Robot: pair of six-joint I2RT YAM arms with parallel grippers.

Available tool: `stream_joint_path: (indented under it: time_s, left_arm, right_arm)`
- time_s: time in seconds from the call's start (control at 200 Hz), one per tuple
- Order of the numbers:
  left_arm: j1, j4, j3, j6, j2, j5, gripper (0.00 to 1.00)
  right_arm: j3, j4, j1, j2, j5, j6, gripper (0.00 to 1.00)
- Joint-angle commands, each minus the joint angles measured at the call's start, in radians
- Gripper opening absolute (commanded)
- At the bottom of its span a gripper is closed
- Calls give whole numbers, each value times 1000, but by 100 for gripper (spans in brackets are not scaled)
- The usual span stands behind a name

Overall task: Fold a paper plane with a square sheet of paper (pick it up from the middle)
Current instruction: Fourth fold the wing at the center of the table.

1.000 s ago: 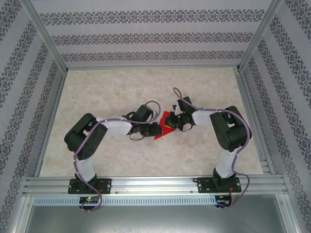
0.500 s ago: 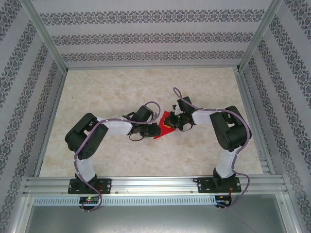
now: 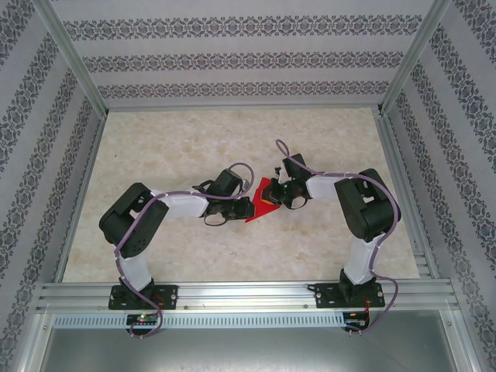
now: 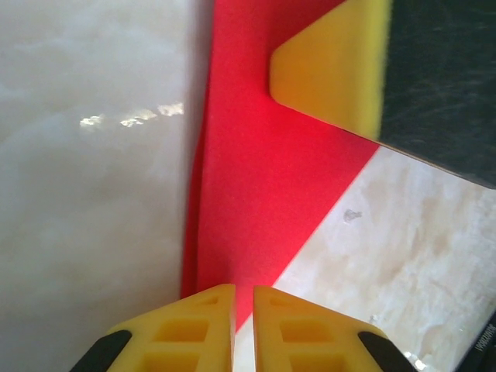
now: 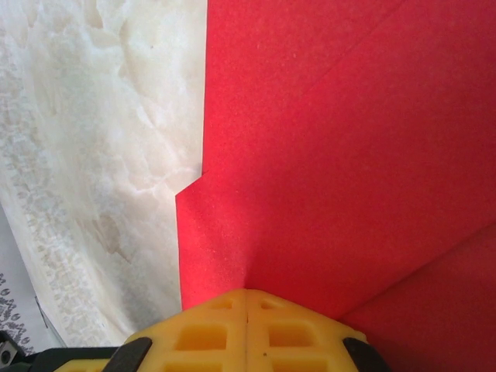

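The thin red square sheet of paper point(image 5: 325, 139) — light, limp, apt to slip or tear — lay part-folded on the table point(image 3: 194, 139) between the arms, the right gripper point(image 5: 246, 301) clenched on its edge and the left gripper point(image 4: 243, 301) nearly closed at a corner, its hold uncertain — best pinched along a crease.

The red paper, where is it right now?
In the top view, the red paper is in the middle of the table, between the left gripper and the right gripper, which is shut on it.
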State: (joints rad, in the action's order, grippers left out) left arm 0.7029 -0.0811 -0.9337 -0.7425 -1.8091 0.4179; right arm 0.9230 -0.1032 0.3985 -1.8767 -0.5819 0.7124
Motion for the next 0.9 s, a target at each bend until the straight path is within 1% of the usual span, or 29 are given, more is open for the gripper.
stream_joint_path:
  time_s: [0.0,0.145,0.405,0.754,0.894]
  left_arm:
    - [19,-38,-8,-8,36,36,16]
    - [26,-64,6,-7,9,16,16]
    - [26,-86,27,-6,-9,-53,14]
    - [20,11,129,-51,-26,-28,13]
    - [11,-22,99,-15,-17,9,12]
  right_arm:
    - [-25,-100,-8,-71,133,-19,4]
    - [-27,-101,-10,-71,134,-17,4]
    - [-26,-101,-13,-75,132,-19,4]
    - [-30,-106,-13,-76,134,-23,4]
    - [-32,-106,-15,-75,134,-24,4]
